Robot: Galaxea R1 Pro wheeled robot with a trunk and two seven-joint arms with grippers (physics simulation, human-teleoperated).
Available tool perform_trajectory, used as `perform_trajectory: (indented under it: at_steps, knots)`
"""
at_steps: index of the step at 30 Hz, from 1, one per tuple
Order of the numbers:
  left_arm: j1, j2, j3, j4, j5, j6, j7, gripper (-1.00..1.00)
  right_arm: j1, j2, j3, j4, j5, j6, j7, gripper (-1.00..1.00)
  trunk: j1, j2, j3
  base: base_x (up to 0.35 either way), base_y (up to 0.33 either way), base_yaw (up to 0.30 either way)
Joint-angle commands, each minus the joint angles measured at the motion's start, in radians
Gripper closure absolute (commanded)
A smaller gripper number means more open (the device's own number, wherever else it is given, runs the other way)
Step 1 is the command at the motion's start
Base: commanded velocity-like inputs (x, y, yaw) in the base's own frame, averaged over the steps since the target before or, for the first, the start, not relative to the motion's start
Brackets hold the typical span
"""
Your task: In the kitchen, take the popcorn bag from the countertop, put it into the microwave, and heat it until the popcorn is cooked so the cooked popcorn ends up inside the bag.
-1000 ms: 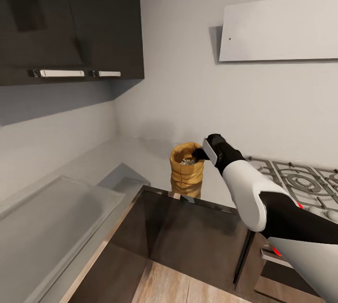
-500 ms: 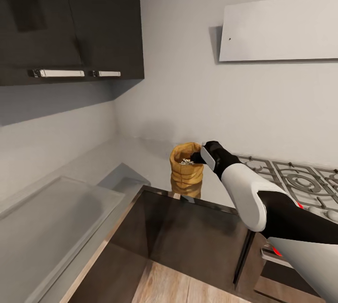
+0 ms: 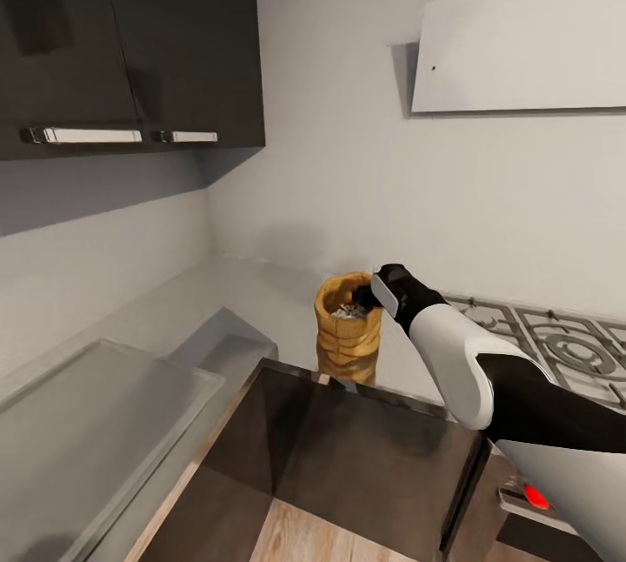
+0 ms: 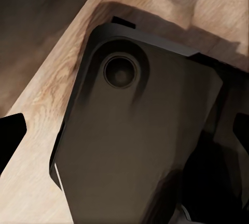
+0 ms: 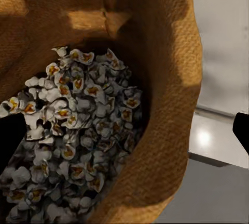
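The mustard-tan popcorn bag (image 3: 346, 337) stands upright on the grey countertop (image 3: 252, 284), beside the hob. Whitish popcorn (image 5: 78, 130) fills its lower half and also shows through the mouth in the head view (image 3: 350, 311). My right gripper (image 3: 367, 294) is at the bag's right rim and open. In the right wrist view one finger (image 5: 9, 135) is inside the mouth and the other outside, so the gripper (image 5: 124, 130) straddles the bag's wall (image 5: 166, 104). My left gripper (image 4: 124, 130) hangs open over the wood floor. The microwave is out of view.
A grey gas hob (image 3: 556, 336) lies right of the bag under a flat white hood (image 3: 522, 49). Dark upper cabinets (image 3: 130, 31) hang at the left. A pale sink board (image 3: 96, 405) runs along the left counter. Dark cabinet fronts (image 3: 365, 449) sit below the bag.
The head camera has shifted slightly, so the whole scene has moved. My right gripper has stayed at the bag's rim, one finger in the mouth.
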State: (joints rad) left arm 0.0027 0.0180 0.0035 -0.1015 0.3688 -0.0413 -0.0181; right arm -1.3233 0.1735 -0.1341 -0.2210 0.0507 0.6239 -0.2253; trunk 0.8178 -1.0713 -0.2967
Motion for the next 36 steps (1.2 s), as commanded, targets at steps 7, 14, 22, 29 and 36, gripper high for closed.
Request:
perform_trajectory:
  at_steps: [7,14,22,29,36]
  knots:
    - [0.000,0.000,0.001,-0.001,0.006,-0.005,-0.002,-1.00,-0.001,0.001,-0.010,0.074,0.003,-0.028,-0.003,-1.00,0.000,-0.001,-0.001,0.012,0.000,0.000]
    - [0.000,0.000,0.001,-0.001,0.006,-0.005,-0.001,-1.00,-0.001,0.001,-0.011,0.093,0.004,-0.038,-0.005,-1.00,0.000,-0.001,-0.001,0.000,0.000,0.000]
    - [-0.001,0.003,0.002,0.002,0.006,-0.008,0.000,-1.00,-0.001,0.001,-0.010,0.065,0.013,-0.021,-0.023,-1.00,0.000,-0.001,-0.001,0.000,0.000,0.000]
    - [0.000,0.003,0.003,0.002,0.006,-0.009,0.000,-1.00,-0.001,0.001,-0.012,0.026,0.004,-0.049,-0.062,-1.00,0.000,-0.001,-0.001,0.000,0.000,0.000]
    - [0.000,0.003,0.001,0.002,0.006,-0.009,0.000,-1.00,-0.001,0.001,-0.017,-0.013,-0.004,-0.049,-0.101,-1.00,0.000,-0.001,-0.001,0.000,0.000,0.000]
